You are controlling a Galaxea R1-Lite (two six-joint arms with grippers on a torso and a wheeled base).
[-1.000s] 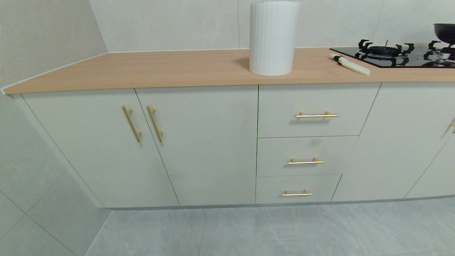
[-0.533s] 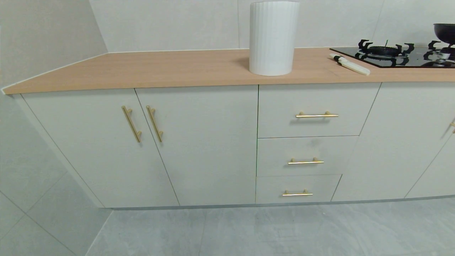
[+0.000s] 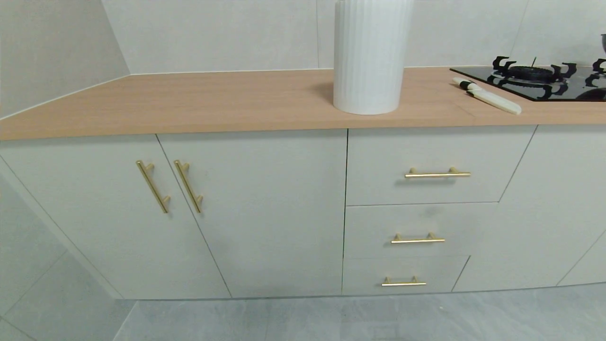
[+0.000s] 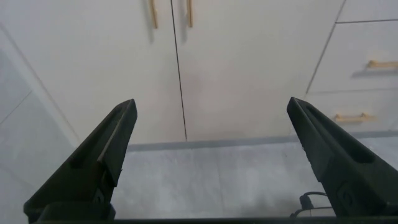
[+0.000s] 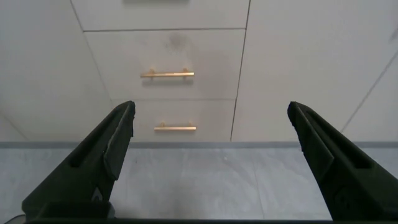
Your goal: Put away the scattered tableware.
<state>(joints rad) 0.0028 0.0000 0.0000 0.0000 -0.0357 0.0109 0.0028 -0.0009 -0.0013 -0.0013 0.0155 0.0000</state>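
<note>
You are facing the counter (image 3: 213,102); the drawers (image 3: 426,189) beneath it are sitting shut, likely awaiting the tableware; the white canister (image 3: 369,57) is standing upright near the front edge; the knife (image 3: 490,97) is lying flat just beside the stove (image 3: 535,80); your left gripper (image 4: 211,109) and right gripper (image 5: 211,109) are hanging low, both spread wide, gripping nothing.
</note>
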